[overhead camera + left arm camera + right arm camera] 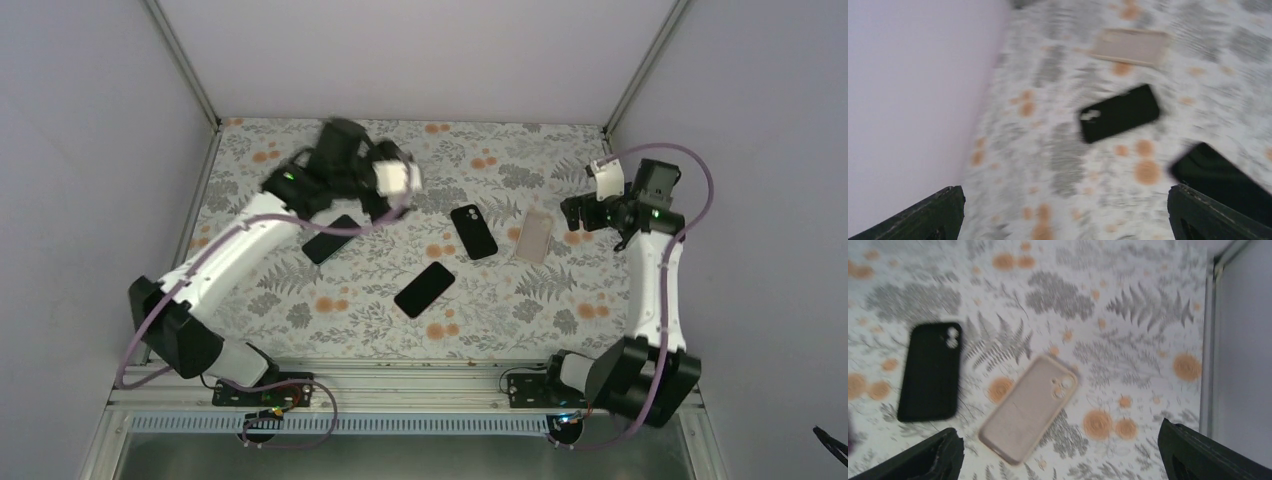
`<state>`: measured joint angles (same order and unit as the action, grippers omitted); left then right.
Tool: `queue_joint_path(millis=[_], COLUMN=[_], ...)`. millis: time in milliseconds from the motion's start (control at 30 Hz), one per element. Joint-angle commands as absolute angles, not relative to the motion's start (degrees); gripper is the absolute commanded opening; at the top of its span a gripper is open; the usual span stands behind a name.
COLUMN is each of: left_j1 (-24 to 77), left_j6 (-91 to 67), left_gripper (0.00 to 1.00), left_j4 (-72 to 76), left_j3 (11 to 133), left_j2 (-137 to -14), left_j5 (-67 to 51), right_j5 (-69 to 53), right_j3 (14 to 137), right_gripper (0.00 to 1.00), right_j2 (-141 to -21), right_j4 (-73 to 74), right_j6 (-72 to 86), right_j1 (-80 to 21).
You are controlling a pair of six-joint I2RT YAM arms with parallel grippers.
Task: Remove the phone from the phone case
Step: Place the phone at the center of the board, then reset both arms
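Left hand, right hand — fingers apart; matte, rounded black case beside beige case — flat on floral cloth

Black phone near black case

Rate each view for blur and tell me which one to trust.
Top external: sharp and evenly lit, only the far end of the left arm smeared. Left wrist: heavily smeared, black case and beige case soft-edged. Right wrist: mildly soft, yet both cases' camera cutouts read clearly. Trust the top external view.
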<state>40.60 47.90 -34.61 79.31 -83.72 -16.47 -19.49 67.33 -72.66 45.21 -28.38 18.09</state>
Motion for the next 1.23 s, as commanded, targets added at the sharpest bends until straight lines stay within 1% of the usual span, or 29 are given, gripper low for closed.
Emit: queue_joint_path(millis=[0, 133, 233, 400, 500, 700, 867, 1033, 1200], left_j1=[30.61, 29.00, 25.58, 13.50, 7.78, -13.55, -25.77, -30.84, -31.55], left_j6=[40.83, 39.23, 38.88, 35.15, 30.79, 20.95, 15.95, 13.58, 13.10], left_gripper=[1.00, 1.00, 1.00, 1.00, 1.00, 1.00, 1.00, 1.00, 1.00], left_j4=[-46.19, -48.43, -48.79, -46.52, -43.62, -39.78, -37.23, -36.34, -35.20], left_j3=[89.47, 92.60, 93.93, 95.33, 95.61, 98.31, 95.36, 93.87, 92.72], left_j2=[-81.94, -80.06, -77.92, -77.08, -76.95, -78.49, -78.69, -78.49, -77.07], left_j5=[-28.65, -23.03, -20.82, -25.08, -24.00, -30.08, -35.73, -39.02, -39.44], right_j5=[-29.24, -27.76, -23.52, -20.66, -19.85, -18.67, -17.98, -17.55, -15.72], right_j3=[58.56, 48.82, 45.59, 45.10, 44.65, 44.02, 43.82, 43.64, 43.48], right_gripper=[1.00, 1.00, 1.00, 1.00, 1.00, 1.00, 1.00, 1.00, 1.00], right_j2=[-64.47, -57.17, -54.69, -55.17, -55.31, -54.73, -54.36, -54.45, -53.92], right_j4=[34.05, 22.50, 18.96, 18.28, 17.82, 17.25, 16.88, 16.66, 15.94], right_j6=[-22.03, -16.75, -15.33, -15.14, -15.20, -15.21, -15.21, -15.13, -15.03], right_j1=[18.20, 18.24, 18.19, 18.20, 18.21, 18.28, 18.31, 18.41, 18.40])
